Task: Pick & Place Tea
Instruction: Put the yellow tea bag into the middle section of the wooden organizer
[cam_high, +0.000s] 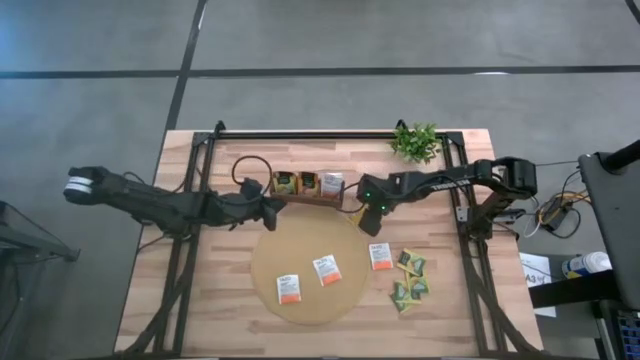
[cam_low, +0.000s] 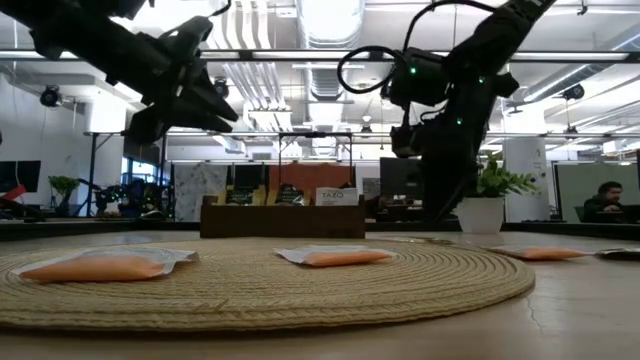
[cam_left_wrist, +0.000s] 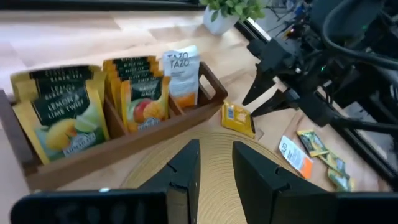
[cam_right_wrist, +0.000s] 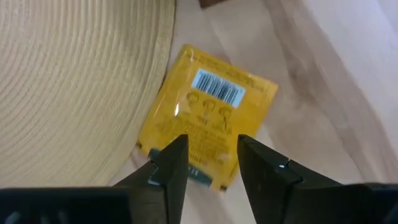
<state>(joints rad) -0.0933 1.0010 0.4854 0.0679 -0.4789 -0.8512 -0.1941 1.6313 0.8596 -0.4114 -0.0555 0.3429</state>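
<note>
A yellow tea sachet lies flat on the wood just off the round tan mat's far right edge. My right gripper hangs open over it, one finger on either side of its near end, touching nothing. In the left wrist view the same sachet lies below the right gripper. My left gripper is open above the mat's far edge, in front of the tray. Two white-and-orange sachets lie on the mat. A third lies at its right edge.
The dark brown tray stands along the far side, holding upright sachets in its three compartments. A heap of green and yellow sachets lies right of the mat. A small green plant stands at the far right. Black frame rails run along both sides.
</note>
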